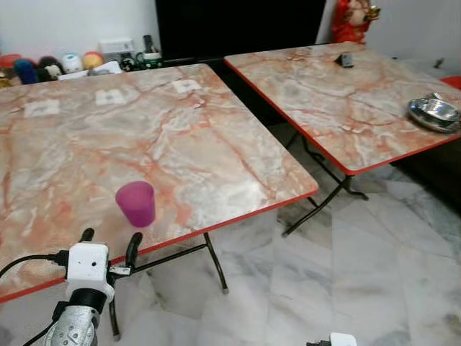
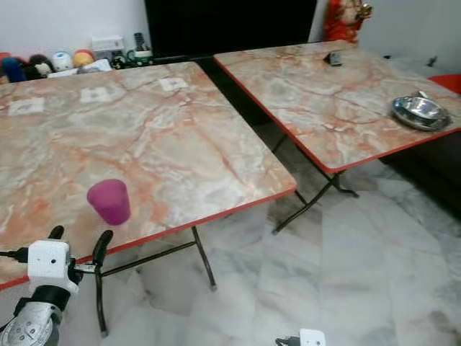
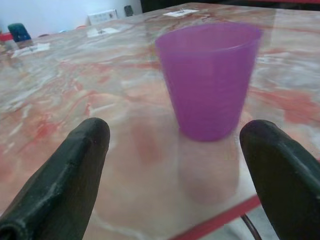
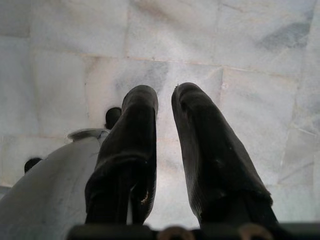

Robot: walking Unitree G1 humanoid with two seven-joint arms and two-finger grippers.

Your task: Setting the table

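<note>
— Where's the cup?

— The purple cup stands upright on the near table, close to its near red edge and towards the left. It's empty as far as I can see from the rim.

— And the robot's got hold of it?

— No. The left gripper sits just on the near side of the cup, at the table's edge, with its two black fingers spread wide. In the left wrist view the cup stands beyond the tips, between the two fingers' lines, and touches neither.

— The other arm?

— The right gripper hangs low, pointing at the pale marble floor. Its fingers are nearly together with a narrow gap between the tips, and nothing is in them.

— Anything else laid out?

— Three small white squares lie flat along the far part of the near table. To the right, a second marble-topped table stands apart from the first, with a steel bowl near its right edge and a small dark object at its far side. Past the near table's far-left corner there's a clutter of colourful things, too small to make out.
</note>
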